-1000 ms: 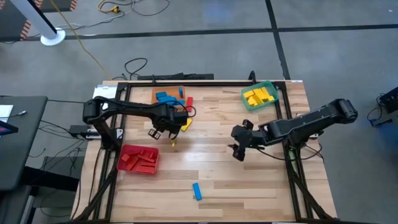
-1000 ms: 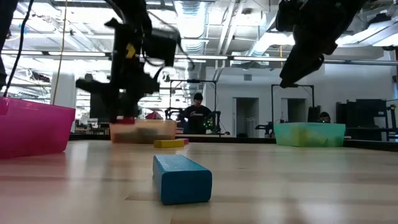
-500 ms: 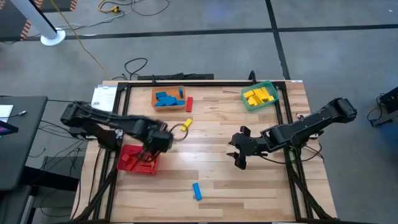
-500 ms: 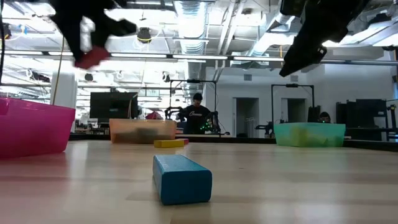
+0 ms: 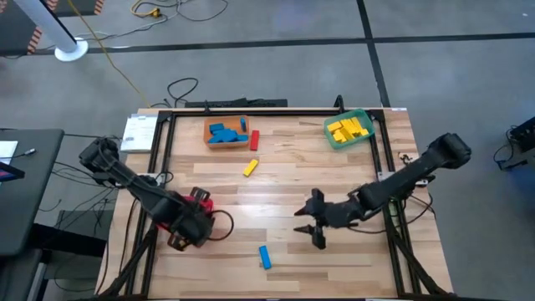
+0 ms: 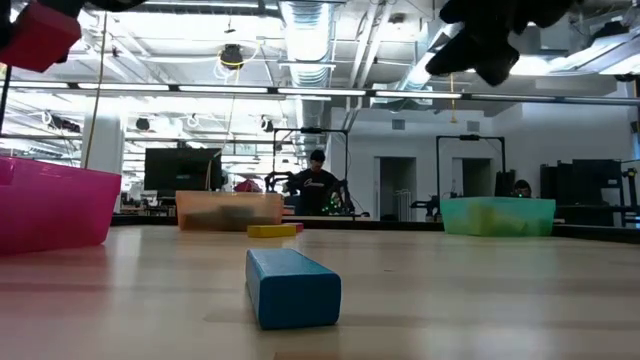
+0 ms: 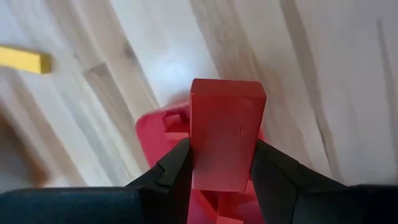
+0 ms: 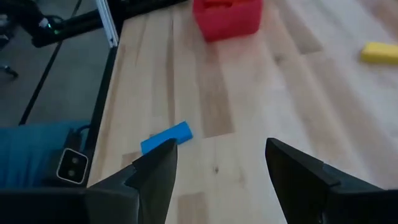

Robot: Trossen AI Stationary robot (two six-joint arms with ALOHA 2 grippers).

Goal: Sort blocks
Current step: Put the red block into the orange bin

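Note:
My left gripper (image 5: pixel 185 227) hangs over the red bin (image 5: pixel 201 203) near the table's left front and is shut on a red block (image 7: pixel 225 134), which also shows high up in the low view (image 6: pixel 40 35). My right gripper (image 5: pixel 308 227) stands open above the table's middle front, empty, slanting down toward a blue block (image 8: pixel 166 137) that lies flat on the wood (image 5: pixel 264 256). A yellow block (image 5: pixel 249 168) and another red block (image 5: pixel 253 140) lie flat farther back. My left gripper pinches the red block by its two long sides (image 7: pixel 198 155) between its two fingers (image 7: pixel 175 165). The fingers come from above, pointing down. The block is lifted clear and hangs over the red bin (image 7: pixel 155 134).
An orange bin (image 5: pixel 226 132) with blue blocks stands at the far left. A green bin (image 5: pixel 347 130) with yellow blocks stands at the far right. Bare wood lies between the bins and along the front edge. People sit in the room beyond the table.
My left gripper has carried the red block from beside the orange bin toward the table's near left, rising and turning, until it hangs over the red bin. My right gripper has moved toward the near edge and the blue block, tipping up, still open.

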